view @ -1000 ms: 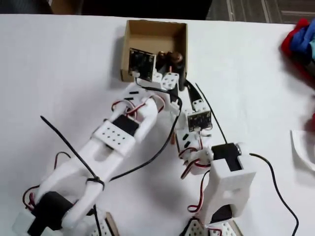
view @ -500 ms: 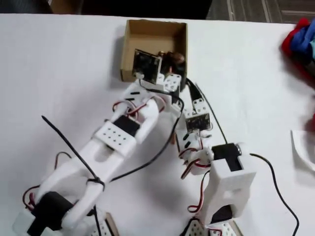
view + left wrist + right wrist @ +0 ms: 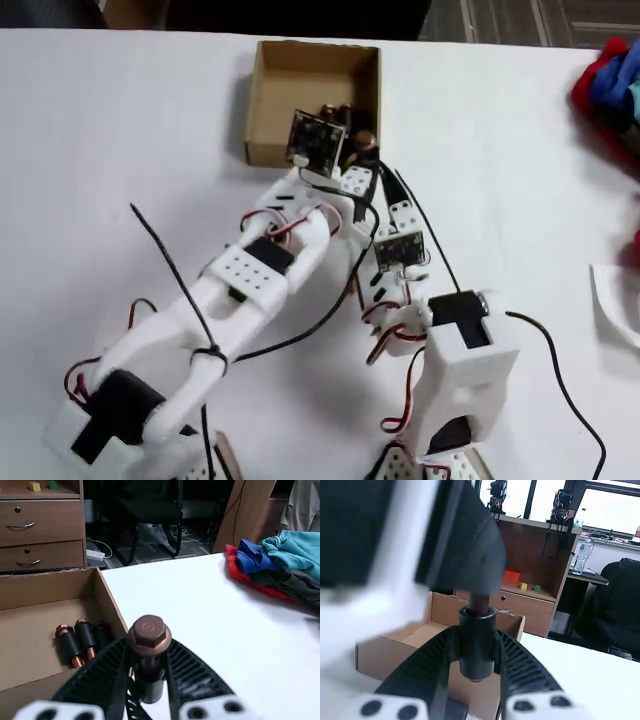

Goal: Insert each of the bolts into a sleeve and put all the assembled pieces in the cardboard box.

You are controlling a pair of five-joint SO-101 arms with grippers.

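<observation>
Bolt — copper-coloured, hex-headed — stands upright at the lower centre of the left wrist view. The left tool is clenched on it just under the head, and its shank runs down into a dark sleeve. The right tool grasps that sleeve around its round side, at the centre of the right wrist view. From above, the two tools meet at the lower right corner of the cardboard box, in the upper middle of the frame on the white counter. Whether the bolt hangs over the box wall or just outside it I cannot tell. It looks like metal, so I judge it stiff, dense and smooth, best held below the head, where the shoulder stops it slipping. The sleeve is round and would likely roll if let go, so the middle of its barrel is the place to take it, leaving the bore free. The left wrist view looks into the box, where assembled pieces lie side by side at centre left — a spot the arm partly covers in the high view. The right wrist view shows the shank entering the sleeve's top, though not how deep. The high view adds clothes at the upper right edge.
</observation>
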